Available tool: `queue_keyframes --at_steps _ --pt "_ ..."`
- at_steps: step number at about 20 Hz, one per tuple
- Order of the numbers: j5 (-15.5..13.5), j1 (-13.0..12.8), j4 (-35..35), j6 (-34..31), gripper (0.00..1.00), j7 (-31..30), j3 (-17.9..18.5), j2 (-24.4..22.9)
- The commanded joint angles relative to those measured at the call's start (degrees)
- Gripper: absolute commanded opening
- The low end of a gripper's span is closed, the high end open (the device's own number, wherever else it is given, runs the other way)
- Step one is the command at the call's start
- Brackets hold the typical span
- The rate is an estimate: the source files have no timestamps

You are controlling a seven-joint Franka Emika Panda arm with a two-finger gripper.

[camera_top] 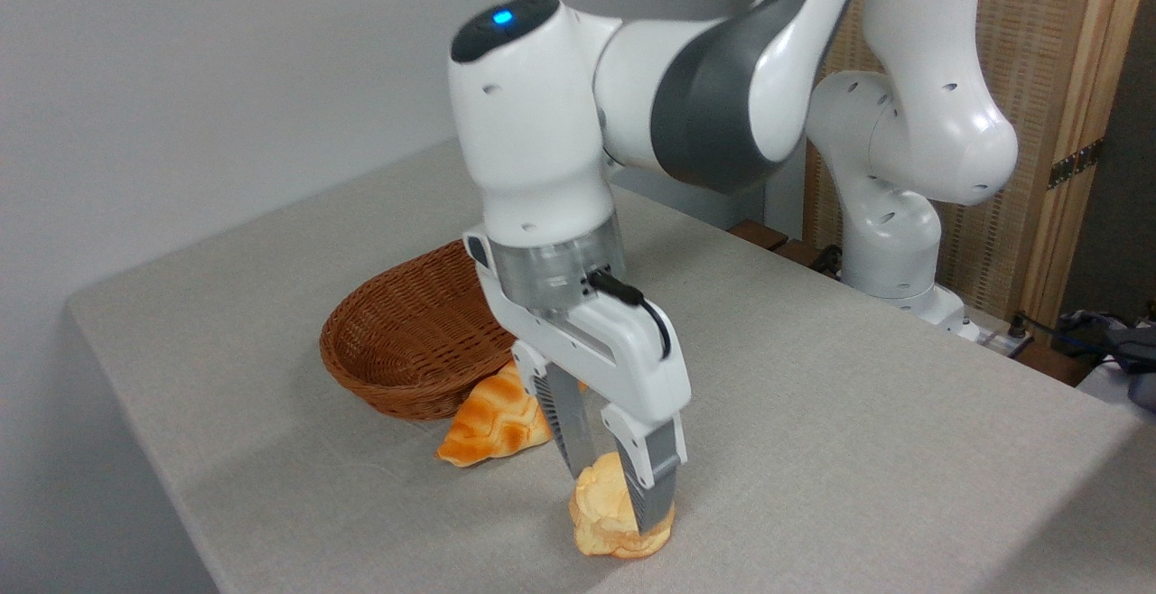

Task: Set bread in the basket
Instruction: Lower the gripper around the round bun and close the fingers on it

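My fingers (614,486) stand apart astride the bun (607,515), low in the frame's centre on the bench (813,431); closing off-centre could crumple its layers or skid it across the bench

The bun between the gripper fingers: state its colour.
Pale yellow with orange-browned edges, the bun shows in the fixed camera view, partly behind the gripper.

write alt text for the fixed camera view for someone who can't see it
A white robot arm's gripper straddles a small pale-yellow bun on a grey table, one finger on each side; whether it grips yet is unclear. Behind it, an orange-brown braided loaf lies against a brown wicker basket.
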Motion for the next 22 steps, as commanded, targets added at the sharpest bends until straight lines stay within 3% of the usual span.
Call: queue_keyframes --at_steps 1,10,13,14,16,19,22 --pt "0.80 -0.31 -2.03 1.58 1.00 2.76 0.86 -0.80" --pt "0.45 -0.39 -4.67 3.25 0.99 2.85 0.86 0.96" --pt "0.01 -0.39 -4.58 3.78 0.77 2.85 0.86 0.96" --pt "-0.17 -0.39 -4.58 4.13 0.60 2.85 0.78 0.96" --pt "-0.17 -0.39 -4.58 4.22 0.35 2.85 0.77 0.96" --pt "-0.17 -0.57 -4.50 4.22 0.22 2.85 0.60 0.96" --pt "-0.17 -0.83 -4.50 4.22 0.17 2.85 0.42 0.96"
